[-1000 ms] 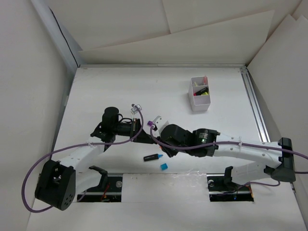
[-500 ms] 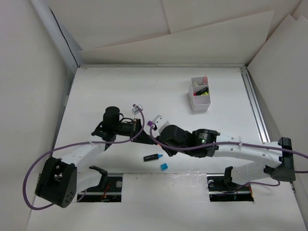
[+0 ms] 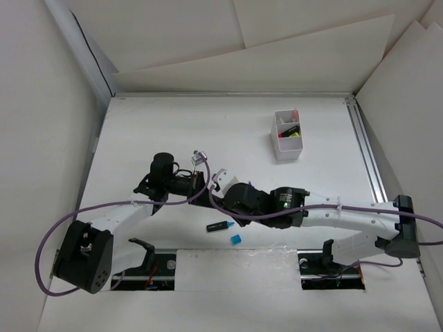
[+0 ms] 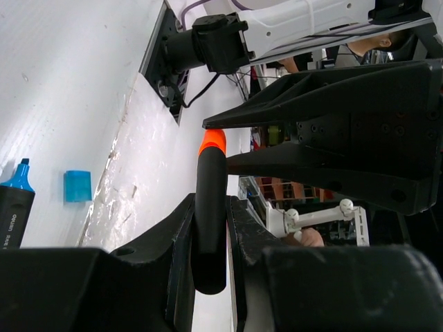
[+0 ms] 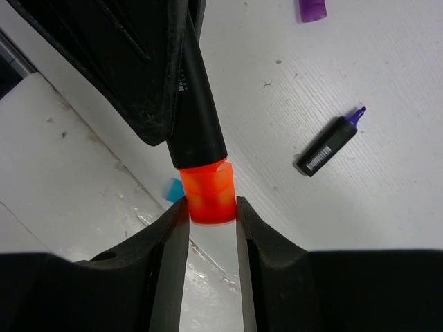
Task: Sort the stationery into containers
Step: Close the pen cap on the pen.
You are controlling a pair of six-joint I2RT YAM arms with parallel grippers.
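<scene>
A black highlighter barrel [image 4: 210, 235] with an orange cap [image 5: 208, 190] is held level above the table between both arms. My left gripper [image 4: 211, 202] is shut on the barrel's rear end. My right gripper [image 5: 210, 207] faces it and is shut on the orange cap. In the top view the two grippers, left [image 3: 201, 185] and right [image 3: 223, 188], meet at mid-table and hide the highlighter. The white box [image 3: 287, 135] stands at the far right with several markers inside, apart from both arms.
An uncapped blue-tipped highlighter [image 3: 220, 225] and a loose blue cap [image 3: 236, 239] lie near the front edge below the grippers. The right wrist view shows an uncapped purple-tipped highlighter [image 5: 331, 142] and a purple cap [image 5: 313, 8] on the table.
My right arm has shifted left toward the left gripper. The left gripper has barely moved and keeps its hold.
</scene>
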